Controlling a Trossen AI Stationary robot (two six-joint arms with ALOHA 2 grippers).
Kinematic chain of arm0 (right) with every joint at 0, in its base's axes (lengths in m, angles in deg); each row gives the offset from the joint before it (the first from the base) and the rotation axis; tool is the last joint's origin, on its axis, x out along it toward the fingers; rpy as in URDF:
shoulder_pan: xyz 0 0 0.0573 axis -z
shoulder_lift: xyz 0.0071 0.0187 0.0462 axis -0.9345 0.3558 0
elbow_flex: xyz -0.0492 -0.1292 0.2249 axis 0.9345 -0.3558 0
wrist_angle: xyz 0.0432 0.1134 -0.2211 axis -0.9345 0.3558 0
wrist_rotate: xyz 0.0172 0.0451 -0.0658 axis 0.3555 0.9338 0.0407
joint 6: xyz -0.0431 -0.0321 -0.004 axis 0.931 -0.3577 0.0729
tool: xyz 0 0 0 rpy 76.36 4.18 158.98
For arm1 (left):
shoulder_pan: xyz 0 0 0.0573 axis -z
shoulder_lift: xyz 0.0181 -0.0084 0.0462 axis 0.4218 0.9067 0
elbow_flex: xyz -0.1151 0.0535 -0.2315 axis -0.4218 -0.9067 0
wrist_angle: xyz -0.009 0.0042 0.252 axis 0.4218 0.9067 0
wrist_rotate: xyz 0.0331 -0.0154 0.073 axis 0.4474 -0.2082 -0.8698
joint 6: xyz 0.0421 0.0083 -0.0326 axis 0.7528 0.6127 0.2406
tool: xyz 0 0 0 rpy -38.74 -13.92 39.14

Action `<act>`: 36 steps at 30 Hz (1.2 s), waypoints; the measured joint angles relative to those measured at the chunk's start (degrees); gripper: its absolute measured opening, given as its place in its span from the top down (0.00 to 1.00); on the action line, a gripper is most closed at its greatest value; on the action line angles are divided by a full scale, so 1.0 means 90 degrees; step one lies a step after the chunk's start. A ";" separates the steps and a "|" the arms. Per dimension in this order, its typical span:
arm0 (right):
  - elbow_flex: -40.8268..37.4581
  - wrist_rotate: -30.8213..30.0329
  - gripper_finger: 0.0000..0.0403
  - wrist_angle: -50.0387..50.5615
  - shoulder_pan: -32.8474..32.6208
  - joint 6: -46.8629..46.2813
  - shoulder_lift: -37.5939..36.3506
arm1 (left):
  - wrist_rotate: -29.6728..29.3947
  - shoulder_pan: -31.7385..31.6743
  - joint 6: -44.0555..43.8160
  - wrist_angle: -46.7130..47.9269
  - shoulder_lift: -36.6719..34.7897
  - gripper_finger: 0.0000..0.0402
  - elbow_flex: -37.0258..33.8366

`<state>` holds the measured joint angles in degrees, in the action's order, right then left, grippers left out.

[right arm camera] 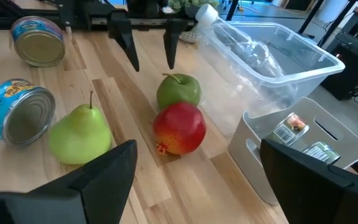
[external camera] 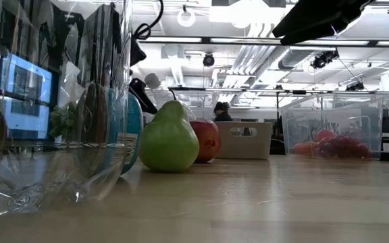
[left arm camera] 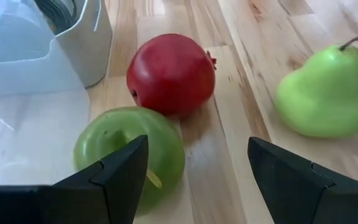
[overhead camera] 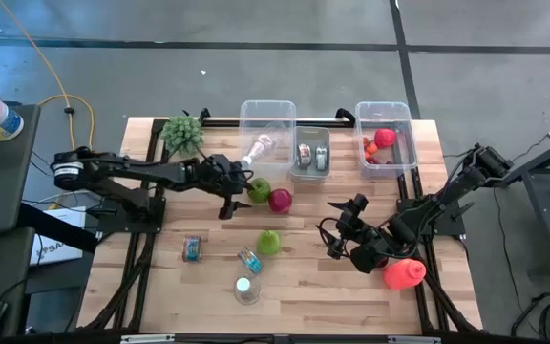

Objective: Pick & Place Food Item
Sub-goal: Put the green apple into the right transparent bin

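A green apple (overhead camera: 259, 189) (left arm camera: 129, 149), a red pomegranate (overhead camera: 280, 200) (left arm camera: 171, 73) and a green pear (overhead camera: 269, 242) (left arm camera: 325, 93) stand on the wooden table, the apple and pomegranate side by side. My left gripper (overhead camera: 239, 191) (left arm camera: 194, 180) is open and low, just left of the apple, pointing at it. One finger (left arm camera: 126, 168) stands in front of the apple's side and touches nothing. My right gripper (overhead camera: 334, 229) (right arm camera: 197, 155) is open to the right of the fruit, facing it, with nothing between its fingers.
Along the far edge stand a clear bin (overhead camera: 267, 124) holding a plastic bottle, a grey bin (overhead camera: 310, 153) with cans and a clear bin (overhead camera: 385, 139) with red fruit. Two cans (overhead camera: 192, 248) (overhead camera: 249, 260), a clear bottle (overhead camera: 246, 290), a red item (overhead camera: 404, 274) and a green plant (overhead camera: 183, 134) lie around.
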<state>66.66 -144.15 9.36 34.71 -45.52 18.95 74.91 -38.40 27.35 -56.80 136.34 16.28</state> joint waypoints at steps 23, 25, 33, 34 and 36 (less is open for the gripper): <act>-0.0203 0.0050 0.18 -0.0062 -0.0004 0.0000 0.0000 | -0.1748 0.0798 -0.0364 -0.0172 0.0385 0.34 0.0005; -0.0312 0.0050 0.18 -0.0149 -0.0004 -0.0018 0.0000 | -0.2437 0.0959 -0.0364 -0.0200 0.0387 0.34 0.0005; -0.0476 0.0047 0.18 -0.0391 -0.0004 -0.0024 0.0000 | -0.3293 0.1219 -0.0330 -0.0610 0.0385 0.34 0.0005; -0.0476 0.0047 0.18 -0.0391 -0.0004 -0.0019 0.0000 | -0.3298 0.1182 -0.0374 -0.0600 0.0385 0.34 0.0005; -0.0476 0.0047 0.18 -0.0408 -0.0004 -0.0010 0.0000 | -0.3301 0.1100 -0.0542 -0.0601 0.0385 0.34 0.0005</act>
<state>62.38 -143.73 5.70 34.68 -45.60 18.95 45.20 -28.51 22.48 -62.20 139.81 16.33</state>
